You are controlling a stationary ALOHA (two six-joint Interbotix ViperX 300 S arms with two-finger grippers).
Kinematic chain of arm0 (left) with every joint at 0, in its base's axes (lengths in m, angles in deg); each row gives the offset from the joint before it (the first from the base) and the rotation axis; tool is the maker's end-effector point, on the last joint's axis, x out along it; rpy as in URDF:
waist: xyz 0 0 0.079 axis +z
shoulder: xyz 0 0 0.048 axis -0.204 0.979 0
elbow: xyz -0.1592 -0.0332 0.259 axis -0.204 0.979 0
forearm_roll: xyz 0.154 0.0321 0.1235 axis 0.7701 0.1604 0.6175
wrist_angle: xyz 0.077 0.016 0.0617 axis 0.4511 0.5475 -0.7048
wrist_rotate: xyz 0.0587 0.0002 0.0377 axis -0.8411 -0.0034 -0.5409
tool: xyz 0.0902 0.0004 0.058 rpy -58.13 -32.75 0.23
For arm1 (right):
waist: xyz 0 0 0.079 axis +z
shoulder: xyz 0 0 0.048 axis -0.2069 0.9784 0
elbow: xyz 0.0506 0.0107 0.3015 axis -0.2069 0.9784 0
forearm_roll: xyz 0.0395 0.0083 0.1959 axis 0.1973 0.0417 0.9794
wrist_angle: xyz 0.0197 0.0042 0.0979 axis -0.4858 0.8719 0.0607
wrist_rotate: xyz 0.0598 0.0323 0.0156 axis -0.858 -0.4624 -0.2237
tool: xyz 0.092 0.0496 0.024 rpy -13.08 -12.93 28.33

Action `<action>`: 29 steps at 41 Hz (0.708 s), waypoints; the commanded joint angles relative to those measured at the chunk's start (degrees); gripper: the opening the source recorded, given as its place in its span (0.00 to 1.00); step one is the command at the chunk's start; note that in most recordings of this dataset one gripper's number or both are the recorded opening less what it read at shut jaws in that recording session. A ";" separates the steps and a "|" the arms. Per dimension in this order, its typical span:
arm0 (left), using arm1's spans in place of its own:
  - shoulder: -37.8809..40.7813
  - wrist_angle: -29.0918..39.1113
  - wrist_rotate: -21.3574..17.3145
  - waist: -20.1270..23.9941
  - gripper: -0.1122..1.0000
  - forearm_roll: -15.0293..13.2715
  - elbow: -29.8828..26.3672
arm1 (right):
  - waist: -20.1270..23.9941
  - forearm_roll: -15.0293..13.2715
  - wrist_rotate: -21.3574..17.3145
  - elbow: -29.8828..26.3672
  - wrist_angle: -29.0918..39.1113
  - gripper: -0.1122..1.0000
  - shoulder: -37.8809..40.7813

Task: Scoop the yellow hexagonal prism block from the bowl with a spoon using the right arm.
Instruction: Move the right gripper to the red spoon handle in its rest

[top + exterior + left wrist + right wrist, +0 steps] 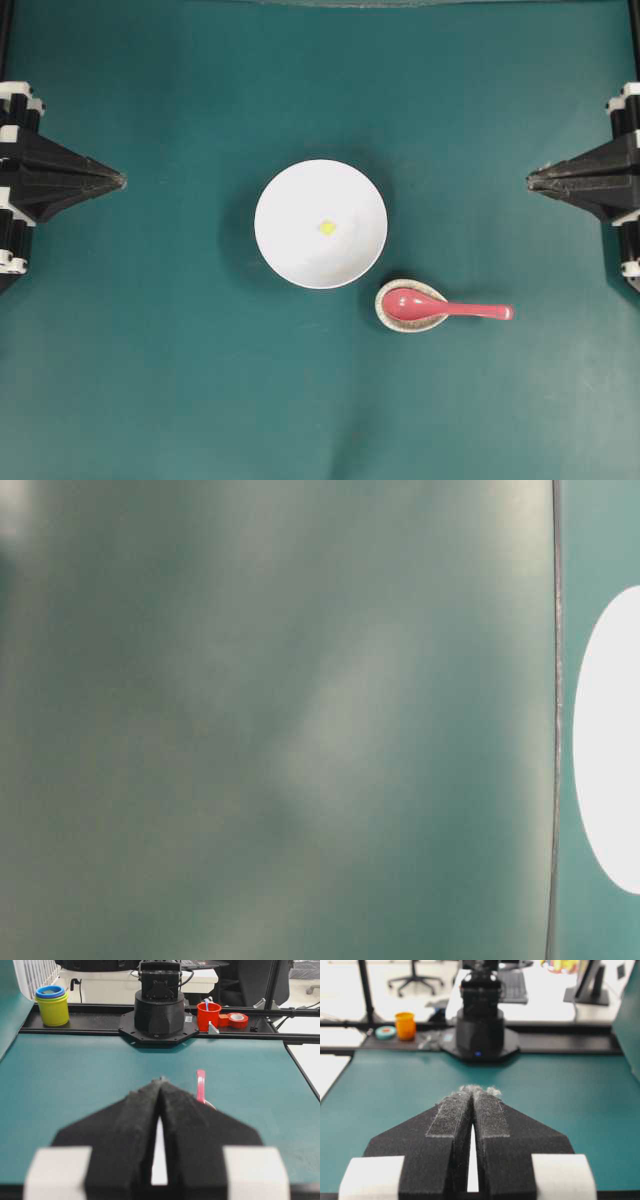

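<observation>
A tiny yellow hexagonal prism block (327, 227) lies near the middle of the white bowl (290, 255) at the table's centre. Just right of and below the bowl, the red-pink spoon (440, 307) rests with its scoop in a small speckled dish (386, 318), handle pointing right. My right gripper (530, 180) is parked at the right edge, shut and holding nothing, well away from the spoon. My left gripper (122, 180) sits shut at the left edge. In the left wrist view the spoon handle (201, 1086) shows beyond the closed fingertips (161, 1080). The right wrist view shows closed tips (473, 1089) over bare mat.
Green mat covers the table (150, 380). Behind the opposite arm bases stand a yellow cup (52, 1006), a red cup (208, 1015), red tape (236, 1019) and an orange cup (405, 1025). The table-level view is blurred, with a white shape (612, 740) at its right edge.
</observation>
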 commanded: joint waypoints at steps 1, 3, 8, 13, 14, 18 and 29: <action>0.26 0.62 0.35 0.00 0.09 0.44 -1.32 | -0.09 0.26 -0.35 -0.79 -0.26 0.09 0.62; 0.26 1.58 0.35 0.00 0.09 0.44 -1.41 | -0.09 0.79 -0.53 -0.88 -0.26 0.09 0.79; 0.26 1.67 0.35 0.00 0.09 0.44 -1.41 | -0.09 0.79 -0.62 -0.88 -0.18 0.10 0.79; 0.26 1.67 0.35 0.00 0.09 0.44 -1.41 | -0.09 0.79 -0.62 -0.79 0.00 0.13 0.88; 0.26 1.67 0.35 0.00 0.09 0.44 -1.41 | 0.00 0.79 -0.62 -0.79 0.00 0.15 0.88; 0.26 1.76 0.35 0.00 0.09 0.44 -1.41 | 0.00 0.79 -0.62 -0.70 0.35 0.29 1.05; 0.26 2.20 0.18 0.00 0.09 0.53 -1.32 | 0.00 0.88 -1.85 -0.18 0.97 0.66 3.52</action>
